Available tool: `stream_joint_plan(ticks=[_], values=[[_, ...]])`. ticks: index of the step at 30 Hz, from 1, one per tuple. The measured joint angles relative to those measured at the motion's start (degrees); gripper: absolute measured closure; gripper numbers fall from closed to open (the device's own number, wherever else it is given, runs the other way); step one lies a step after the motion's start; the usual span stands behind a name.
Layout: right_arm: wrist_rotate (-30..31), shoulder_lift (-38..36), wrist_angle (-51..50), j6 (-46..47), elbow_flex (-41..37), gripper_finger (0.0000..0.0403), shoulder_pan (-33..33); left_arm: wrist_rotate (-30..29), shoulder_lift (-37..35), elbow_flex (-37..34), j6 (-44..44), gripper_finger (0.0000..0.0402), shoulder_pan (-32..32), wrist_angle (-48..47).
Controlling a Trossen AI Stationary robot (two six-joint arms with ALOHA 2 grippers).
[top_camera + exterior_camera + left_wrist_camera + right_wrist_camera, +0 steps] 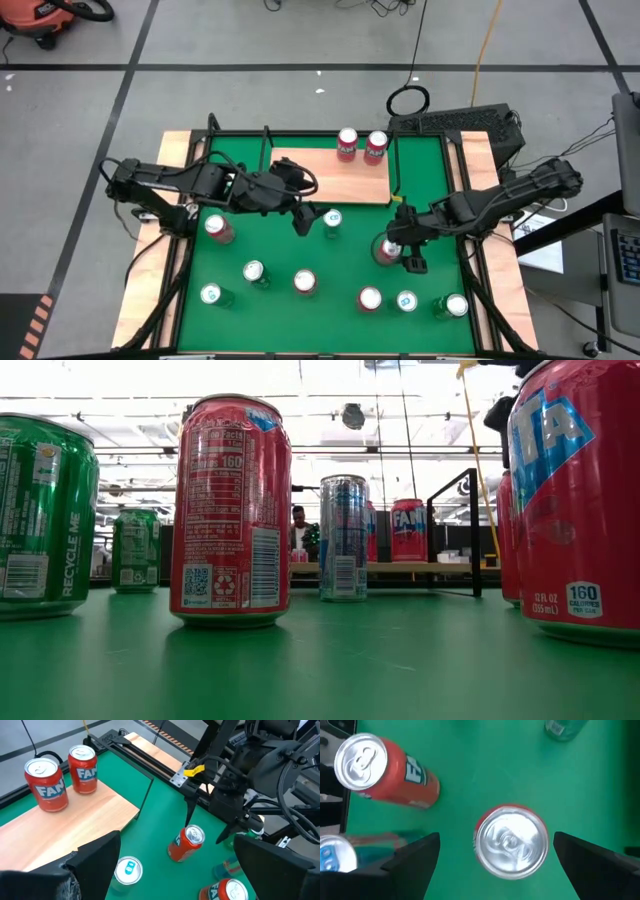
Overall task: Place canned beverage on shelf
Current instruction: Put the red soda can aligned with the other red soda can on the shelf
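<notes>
Two red cans (361, 145) stand side by side on the shelf (320, 180), the light-wood board with the black rail at the far edge of the green worktop (300, 250). Out on the mat the rest are scattered and upright: a red can (218, 229) near the left edge, green-bodied cans at (255, 272) and (210, 295), a red one (305, 283) toward the middle, another red one (369, 298) with two more cans beside it at (406, 301) and (452, 306). The right end effector (398, 251) sits over a red can (387, 249) just off the shelf's near right corner; its wrist camera looks straight down on that silver lid (510, 841), with the dark fingers (412, 857) spread wide to either side and clear gaps of green between them and the can, so it is wide open and has hold of nothing. From the left wrist view the same can (186, 843) shows between those slim fingers, apparently untouched. The left end effector (313, 218) hovers just in front of the shelf's near edge beside a blue-topped can (332, 219), its fingers (95, 857) also fully apart and empty, the can's lid (127, 870) showing between them.
</notes>
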Motion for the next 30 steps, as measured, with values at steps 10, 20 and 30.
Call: stream_joint_plan(ticks=[10, 20, 30], values=[[-3.4, 3.8, 0.9, -3.2, -4.0, 0.0023, -3.2, -1.0, 0.0, 0.0, 0.8, 0.0013, 0.6, -2.9], [-6.4, 9.1, 3.6, -5.8, -3.9, 0.0077, -5.6, -1.4, 0.1, 0.0, 3.1, 0.0013, 1.7, -2.9], [-8.2, 9.3, -1.7, -3.9, 4.0, 0.0099, -7.8, -1.4, 0.1, 0.0, 5.3, 0.0013, 5.0, -2.8]])
